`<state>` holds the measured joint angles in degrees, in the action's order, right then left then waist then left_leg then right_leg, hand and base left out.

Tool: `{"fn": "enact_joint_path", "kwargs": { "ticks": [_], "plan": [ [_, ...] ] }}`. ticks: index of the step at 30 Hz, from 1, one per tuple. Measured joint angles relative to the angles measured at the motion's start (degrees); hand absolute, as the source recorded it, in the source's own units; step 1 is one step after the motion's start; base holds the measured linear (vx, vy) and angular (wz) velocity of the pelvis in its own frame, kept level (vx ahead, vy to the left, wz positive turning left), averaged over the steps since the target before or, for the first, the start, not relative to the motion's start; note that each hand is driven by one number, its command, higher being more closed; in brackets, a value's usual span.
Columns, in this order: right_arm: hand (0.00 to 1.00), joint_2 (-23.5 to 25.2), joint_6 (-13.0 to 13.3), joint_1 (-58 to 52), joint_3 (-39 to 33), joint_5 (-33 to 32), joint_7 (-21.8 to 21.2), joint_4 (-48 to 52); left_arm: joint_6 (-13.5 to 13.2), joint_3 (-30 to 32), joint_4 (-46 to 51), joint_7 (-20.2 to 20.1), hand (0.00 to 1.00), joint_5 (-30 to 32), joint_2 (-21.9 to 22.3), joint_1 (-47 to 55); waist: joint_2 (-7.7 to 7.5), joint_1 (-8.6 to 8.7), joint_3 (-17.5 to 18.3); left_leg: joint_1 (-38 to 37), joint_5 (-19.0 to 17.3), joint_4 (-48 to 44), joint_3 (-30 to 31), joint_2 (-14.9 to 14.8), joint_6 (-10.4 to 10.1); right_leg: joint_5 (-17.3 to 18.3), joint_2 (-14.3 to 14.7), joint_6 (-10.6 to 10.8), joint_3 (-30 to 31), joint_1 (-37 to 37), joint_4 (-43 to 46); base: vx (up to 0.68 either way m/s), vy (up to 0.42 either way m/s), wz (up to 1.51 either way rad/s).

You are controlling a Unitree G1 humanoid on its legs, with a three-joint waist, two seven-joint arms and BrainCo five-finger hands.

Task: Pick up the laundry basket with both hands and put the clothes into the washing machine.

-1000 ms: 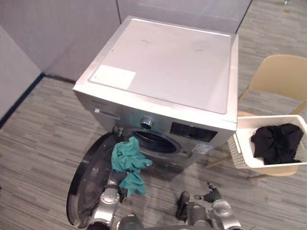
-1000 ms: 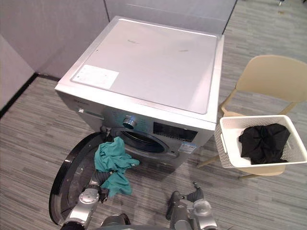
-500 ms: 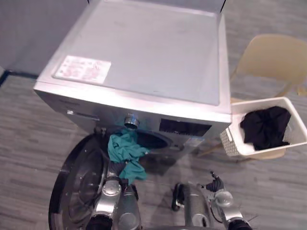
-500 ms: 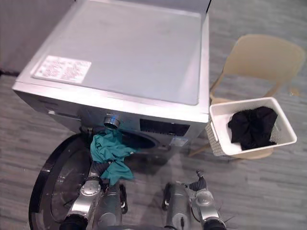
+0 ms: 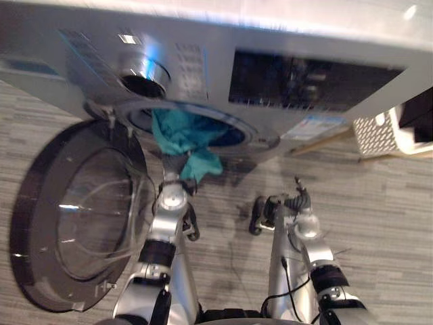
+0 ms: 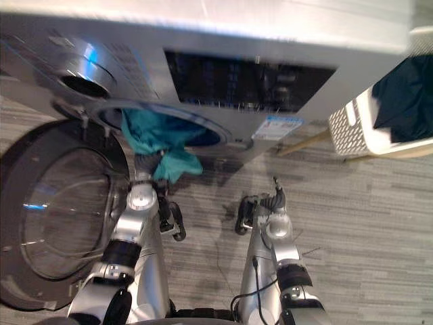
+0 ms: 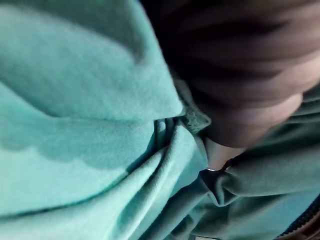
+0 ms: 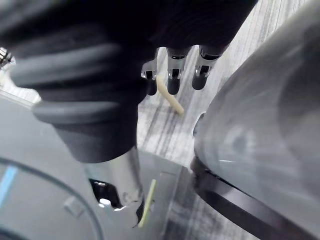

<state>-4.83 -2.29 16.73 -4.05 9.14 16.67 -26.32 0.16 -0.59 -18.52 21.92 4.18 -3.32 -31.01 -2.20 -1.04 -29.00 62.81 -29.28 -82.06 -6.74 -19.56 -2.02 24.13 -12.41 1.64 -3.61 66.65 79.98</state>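
Observation:
A teal garment [image 5: 181, 139] hangs half inside the washing machine's round drum opening [image 5: 233, 135], its lower end drooping over the rim. My left hand [image 5: 174, 165] is right under it at the opening. In the left wrist view the teal garment [image 7: 90, 130] bunches into folds against the hand. My right hand [image 5: 279, 204] hangs low in front of the machine with relaxed fingers [image 8: 172, 82], holding nothing. The white laundry basket [image 6: 353, 126] stands at the right with a black garment [image 6: 406, 95] in it.
The machine's round glass door [image 5: 74, 217] is swung open to the left, close to my left arm. The silver control panel with a dial [image 5: 143, 68] lies above the opening. A beige chair leg [image 6: 304, 143] shows under the basket. Grey striped floor [image 5: 379, 223] lies below.
The camera has dipped and come close to the machine's front. My left hand has carried the teal garment down into the drum opening. The right hand stays low.

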Motion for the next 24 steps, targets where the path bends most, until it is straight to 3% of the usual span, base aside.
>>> {"fn": "enact_joint_path", "kwargs": {
  "ticks": [6, 10, 11, 15, 20, 24],
  "plan": [
    [0.0, -0.1, 2.6, 0.0, -1.9, 0.0, 0.9, 5.4, 1.0, -0.4, 1.3, 4.5, 1.0, 2.1, -6.3, -13.4, -0.93, 0.6, -0.7, 7.2, -0.9, -6.5, 2.2, -1.5, -0.3, 0.6, 0.9, -0.4, 0.3, 7.0, 5.8, -0.05, -0.047, -0.08],
    [0.0, -0.1, 4.6, -0.1, -2.2, 0.0, 0.8, 7.7, 2.7, -0.5, 1.0, 6.9, 1.0, 5.8, -13.3, -23.1, -1.36, 1.93, -0.9, 10.8, -1.0, -8.4, 3.7, -2.1, -0.5, 0.4, 1.6, -0.9, -0.3, 9.7, 7.0, -0.03, -0.043, -0.06],
    [0.0, -0.1, 5.2, -0.1, -2.2, 0.0, 0.7, 8.3, 3.4, -0.5, 0.2, 7.2, 0.0, 7.1, -14.7, -26.0, -1.86, 1.94, -1.1, 11.7, -1.0, -8.4, 3.6, -2.4, -0.5, 0.1, 1.8, -0.9, -0.3, 10.7, 6.9, -0.01, -0.047, -0.11],
    [0.0, -0.1, 6.2, -0.1, -2.3, -0.1, 0.5, 10.0, 4.1, -0.5, -6.0, 6.8, 0.0, 9.4, -16.8, -33.2, -2.56, 2.49, -1.4, 13.8, -0.7, -8.5, 3.9, -2.5, -0.2, -0.3, 2.3, -0.9, -0.4, 12.7, 6.6, 0.02, -0.04, -0.06],
    [0.0, 0.2, 6.8, -0.1, -2.5, -0.7, -1.2, 11.5, 5.8, -0.1, -14.8, 1.8, 0.0, 10.1, -17.8, -39.6, -2.91, 3.42, -1.6, 15.4, -0.7, -8.5, 4.1, -2.5, -0.2, -0.6, 2.4, -1.3, -0.8, 14.0, 6.4, 0.05, -0.027, -0.03],
    [0.0, 0.5, 7.1, -0.1, -3.0, -1.4, -2.7, 11.5, 6.3, 0.0, -18.2, -3.1, 0.0, 14.5, -18.0, -40.5, -3.28, 3.56, -1.8, 15.4, -0.7, -8.5, 4.1, -2.5, -0.2, -0.6, 2.4, -1.3, -0.8, 14.1, 6.4, 0.03, -0.037, -0.01]
  ]
}}
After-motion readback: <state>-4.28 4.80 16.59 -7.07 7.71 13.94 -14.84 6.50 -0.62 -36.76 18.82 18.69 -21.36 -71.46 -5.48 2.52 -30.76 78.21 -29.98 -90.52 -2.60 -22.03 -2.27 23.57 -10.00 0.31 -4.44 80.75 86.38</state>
